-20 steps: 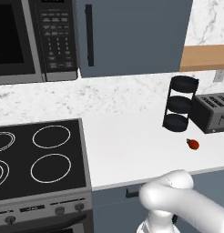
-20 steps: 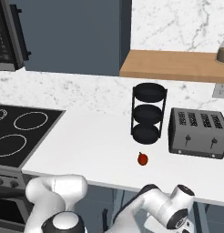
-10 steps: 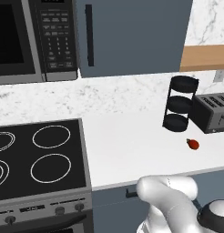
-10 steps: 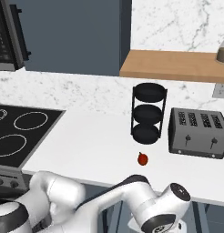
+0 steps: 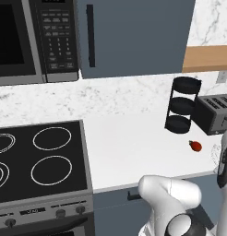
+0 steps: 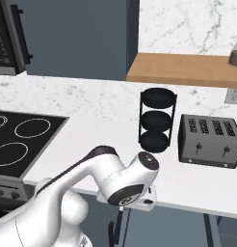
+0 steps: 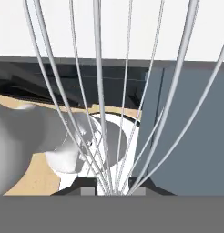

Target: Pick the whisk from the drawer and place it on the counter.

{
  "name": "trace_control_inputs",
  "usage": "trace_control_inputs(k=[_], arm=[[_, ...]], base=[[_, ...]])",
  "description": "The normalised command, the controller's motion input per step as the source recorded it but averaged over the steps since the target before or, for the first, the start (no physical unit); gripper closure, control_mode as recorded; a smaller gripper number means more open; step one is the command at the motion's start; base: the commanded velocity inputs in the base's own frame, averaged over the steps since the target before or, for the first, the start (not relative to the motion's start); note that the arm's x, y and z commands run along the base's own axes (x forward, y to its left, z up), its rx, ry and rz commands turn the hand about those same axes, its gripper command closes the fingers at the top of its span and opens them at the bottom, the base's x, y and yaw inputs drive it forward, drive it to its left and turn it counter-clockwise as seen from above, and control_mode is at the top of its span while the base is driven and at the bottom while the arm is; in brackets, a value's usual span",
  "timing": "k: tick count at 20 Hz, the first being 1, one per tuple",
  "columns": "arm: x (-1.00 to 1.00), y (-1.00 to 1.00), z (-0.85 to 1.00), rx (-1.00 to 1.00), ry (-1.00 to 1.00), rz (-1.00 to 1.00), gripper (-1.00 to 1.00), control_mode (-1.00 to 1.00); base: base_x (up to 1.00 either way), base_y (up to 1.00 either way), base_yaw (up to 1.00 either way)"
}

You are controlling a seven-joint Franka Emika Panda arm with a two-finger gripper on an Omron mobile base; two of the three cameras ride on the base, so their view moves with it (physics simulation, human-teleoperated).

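White counter (image 5: 134, 147): broad plain worktop running from the stovetop to the toaster, with marbled wall behind it; its pale front edge also crosses the top of the hand view (image 7: 109, 27).
Upper cupboard (image 5: 134, 37): blue-grey door with a long dark vertical handle, hanging above the counter beside the microwave (image 5: 37, 41).
Stovetop (image 5: 37, 161): black glass with white ring marks, flush against the counter's left end.
Arm: white, bulky, rising in front of the counter; in the right base view its wrist and hand (image 6: 130, 185) sit at the counter's front edge, below the rack.
Drawer (image 7: 191, 132): blue-grey front seen close in the hand view, below the counter edge; beside it are shaded dark fronts and the room's tan floor.
Wooden shelf (image 6: 183, 70): tan board on the wall above the toaster, a jar at its right end.
Toaster (image 6: 209, 140): grey, four slots, standing on the counter just right of the rack.
Rack (image 6: 156, 120): black, three round tiers, upright near the back of the counter.
Gripper (image 7: 111, 191): fingers pressed in tight on the whisk's base at the bottom of the hand view.
Whisk (image 7: 98, 91): silvery wire loops fan up from between the fingertips, close to the lens, in front of the drawer and under the counter edge; handle hidden.
Red fruit-like object (image 5: 195, 146): small, lying on the counter in front of the rack, apart from it.
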Motion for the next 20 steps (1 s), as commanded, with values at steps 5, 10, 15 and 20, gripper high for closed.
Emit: trace_control_inputs(k=[5,10,15,20], arm=[[1.00,0.92,1.00,0.23,-0.13,0.27,1.00,-1.00],[1.00,1.00,0.39,0.14,0.00,0.33,1.00,-1.00],[0.78,1.00,-0.12,0.02,-0.01,0.18,1.00,-1.00],[0.78,0.94,-0.12,-0.02,0.03,-0.01,1.00,-1.00]], base=[[0.00,0.00,0.00],[0.00,0.00,0.00],[0.00,0.00,0.00],[0.00,0.00,0.00]])
